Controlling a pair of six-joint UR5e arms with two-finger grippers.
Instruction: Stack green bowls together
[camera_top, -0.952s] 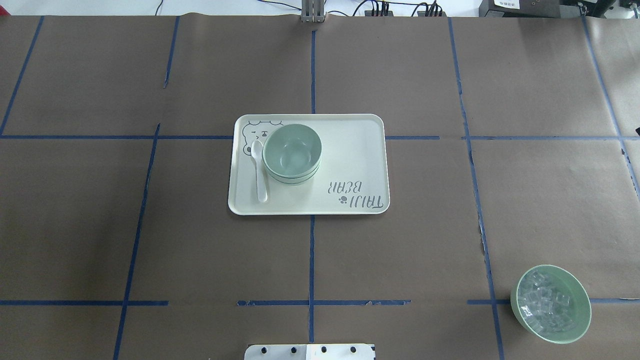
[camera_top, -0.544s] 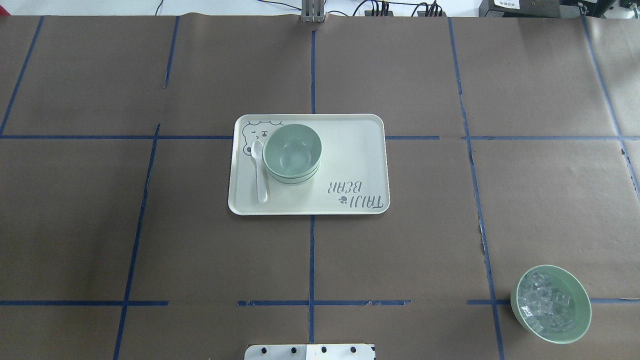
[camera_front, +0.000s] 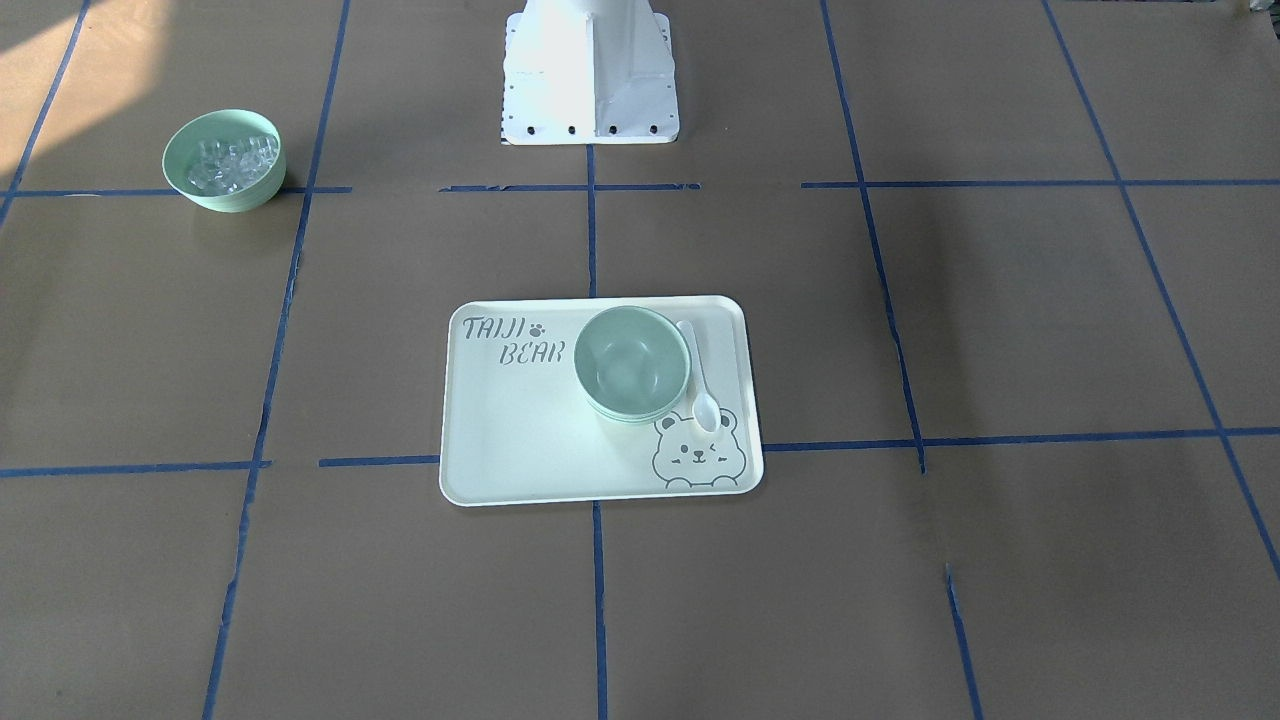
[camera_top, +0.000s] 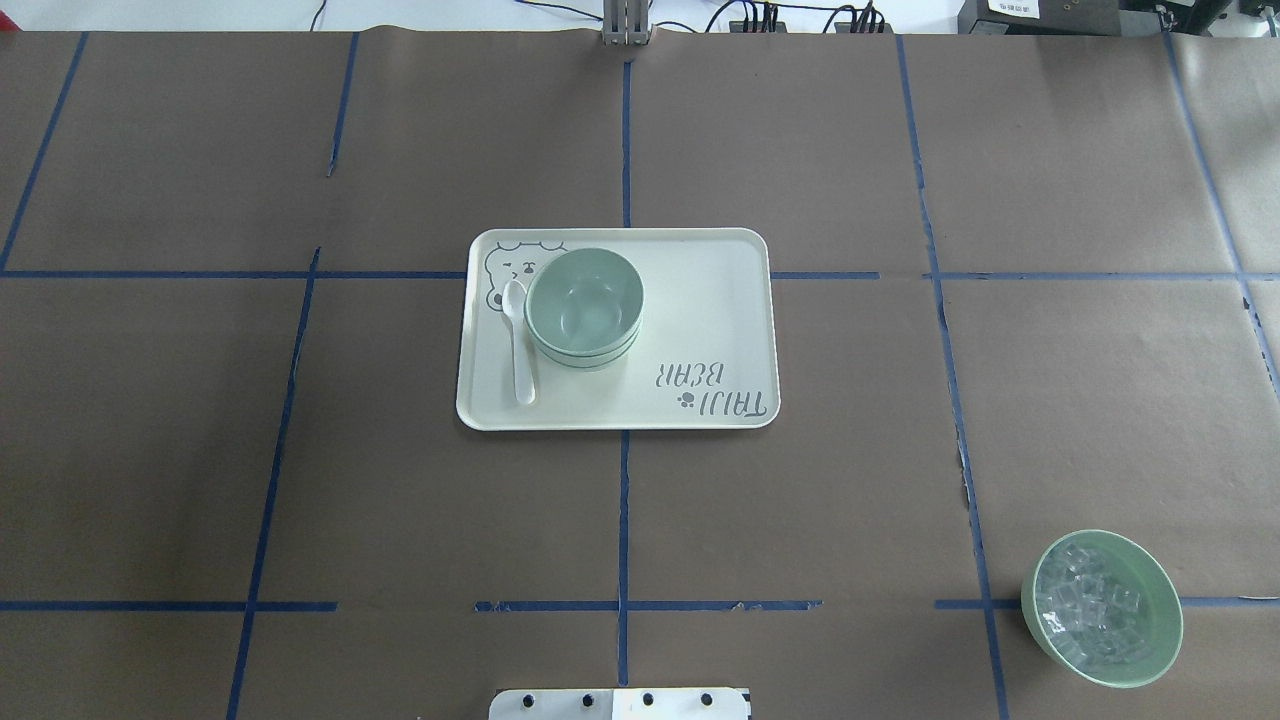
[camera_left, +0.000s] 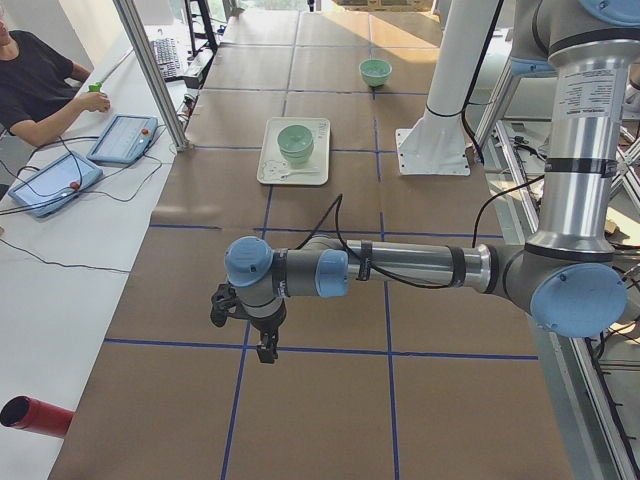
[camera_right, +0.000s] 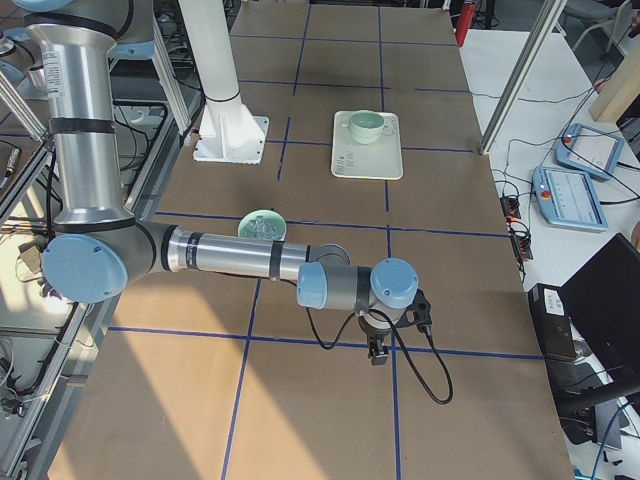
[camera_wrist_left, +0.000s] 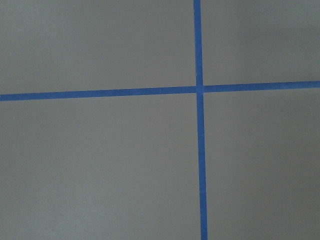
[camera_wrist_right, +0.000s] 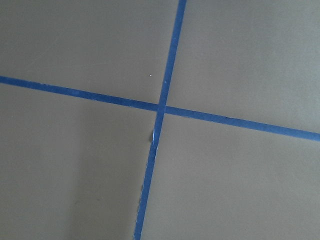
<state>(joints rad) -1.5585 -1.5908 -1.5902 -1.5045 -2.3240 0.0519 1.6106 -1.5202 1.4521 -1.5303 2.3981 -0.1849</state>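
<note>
The pale mint green bowls (camera_top: 584, 305) sit nested upright in one stack, lower rims showing beneath the top one, just above the overhead frame's centre.

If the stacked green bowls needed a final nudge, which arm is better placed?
Left, narrowly. The green bowls sit on the left half of the tray, mostly left of the centre tape line. The left gripper and right gripper both hang far out at opposite ends of the table.
</note>
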